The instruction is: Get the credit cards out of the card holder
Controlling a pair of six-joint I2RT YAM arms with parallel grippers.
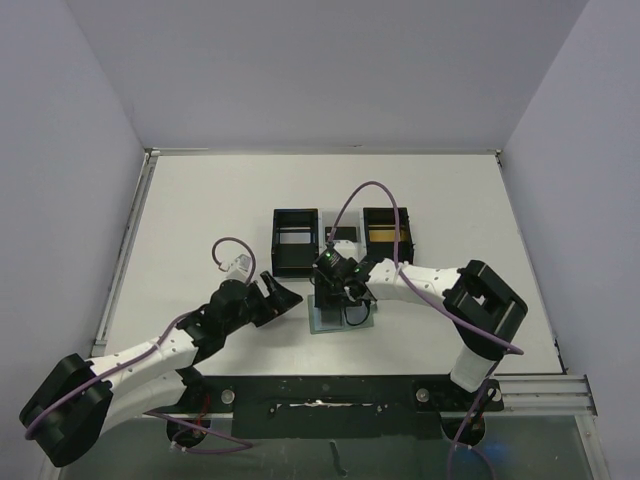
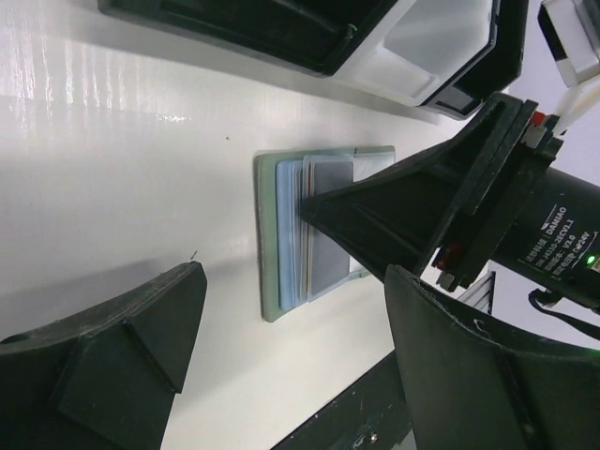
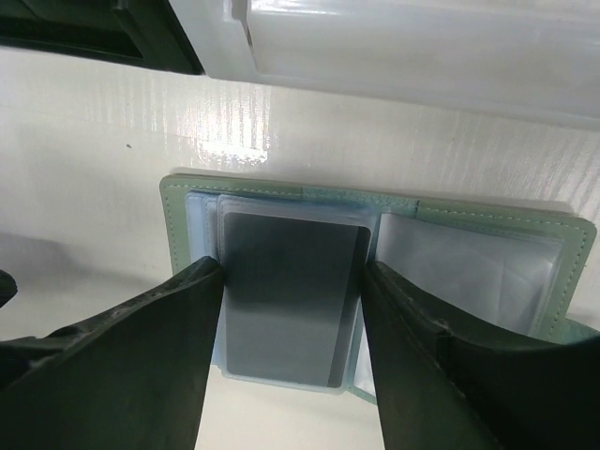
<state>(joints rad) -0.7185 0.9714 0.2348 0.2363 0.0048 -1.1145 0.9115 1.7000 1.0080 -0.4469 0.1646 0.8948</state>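
Observation:
The card holder [image 1: 325, 322] lies open and flat on the white table, with a teal rim [image 3: 375, 202] and clear inner sleeves. A dark grey credit card [image 3: 291, 291] sits in its left sleeve; the right sleeve [image 3: 469, 272] looks empty. My right gripper [image 3: 292, 265] is down over the holder [image 2: 272, 234], jaws apart, one fingertip at each long edge of the card [image 2: 328, 244]. The card still lies flat. My left gripper [image 1: 283, 298] hovers open just left of the holder, with nothing between its fingers [image 2: 187, 300]. A gold-orange card [image 1: 386, 236] lies in the right black box.
Two black square boxes [image 1: 296, 240] [image 1: 388, 218] stand just behind the holder, with a white tray [image 1: 341, 222] between them. A black rail [image 1: 330, 392] runs along the near table edge. Walls close in the table on the left, right and back.

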